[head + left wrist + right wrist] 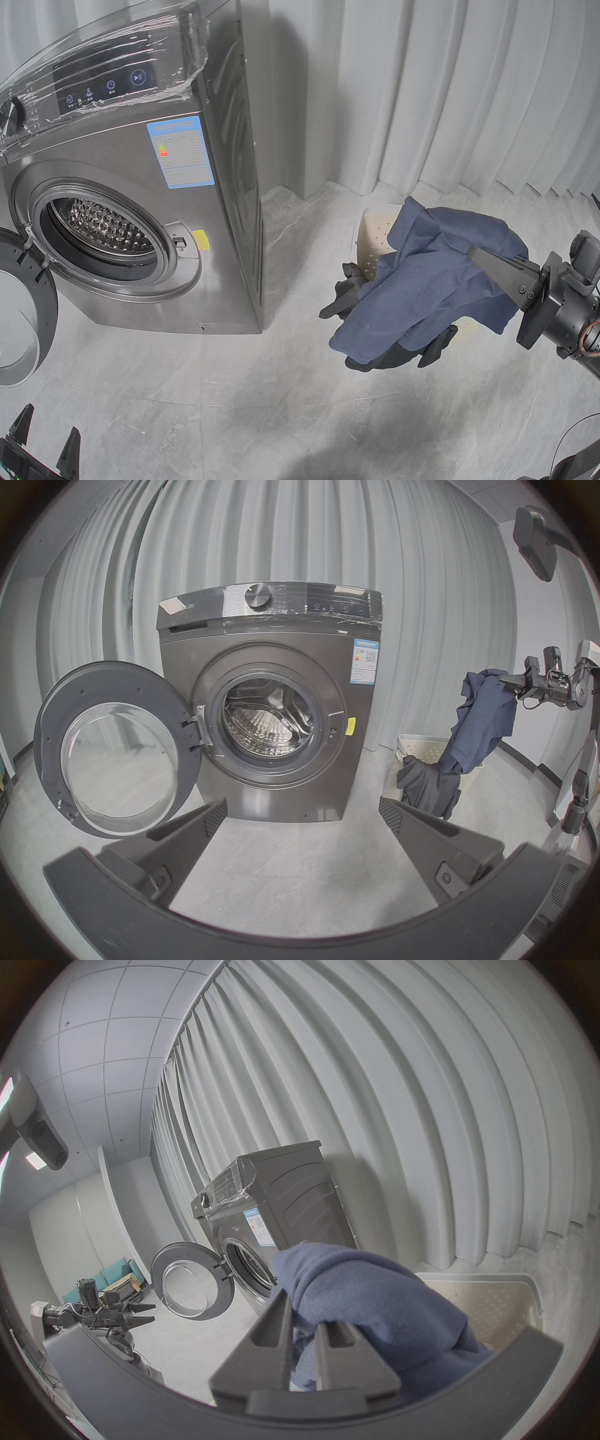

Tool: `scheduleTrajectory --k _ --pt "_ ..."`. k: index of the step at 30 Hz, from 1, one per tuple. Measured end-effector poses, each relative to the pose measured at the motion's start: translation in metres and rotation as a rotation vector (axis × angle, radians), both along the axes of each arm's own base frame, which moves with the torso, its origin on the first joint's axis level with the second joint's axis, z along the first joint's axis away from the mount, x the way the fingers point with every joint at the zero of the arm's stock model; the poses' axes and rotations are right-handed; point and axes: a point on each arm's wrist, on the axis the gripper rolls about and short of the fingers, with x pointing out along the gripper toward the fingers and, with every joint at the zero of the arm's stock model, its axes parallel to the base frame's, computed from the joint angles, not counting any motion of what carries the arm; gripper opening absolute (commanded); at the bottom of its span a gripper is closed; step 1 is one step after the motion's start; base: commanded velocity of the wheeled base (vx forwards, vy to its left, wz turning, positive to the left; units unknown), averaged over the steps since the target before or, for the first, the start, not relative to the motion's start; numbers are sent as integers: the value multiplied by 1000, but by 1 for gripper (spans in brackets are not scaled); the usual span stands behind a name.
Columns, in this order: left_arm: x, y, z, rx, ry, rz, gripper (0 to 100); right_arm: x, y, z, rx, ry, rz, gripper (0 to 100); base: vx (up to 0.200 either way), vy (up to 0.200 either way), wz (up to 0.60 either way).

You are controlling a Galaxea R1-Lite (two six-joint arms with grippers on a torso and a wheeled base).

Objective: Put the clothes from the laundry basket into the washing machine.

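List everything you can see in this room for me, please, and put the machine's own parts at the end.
washing machine: one, grey, on the left against the curtain
door: one, dark grey rim with a clear window, swung open on the washer's left side
laundry basket: one, cream, on the floor to the right of the washer
blue shirt: one, blue, lifted above the basket
dark garment: at least one, black, hanging at the basket's front under the shirt
curtain: white, pleated, along the back wall
floor: pale grey marbled tiles
left end effector: one, dark grey, low on the left, open
right end effector: one, dark grey, on the right, shut on the blue shirt
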Motion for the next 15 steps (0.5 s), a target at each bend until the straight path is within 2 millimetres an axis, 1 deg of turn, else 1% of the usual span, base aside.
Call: scheduleTrajectory --k 15 --pt "0 0 0 0 0 1 100 -1 2 5 17 -25 23 0 0 200 0"
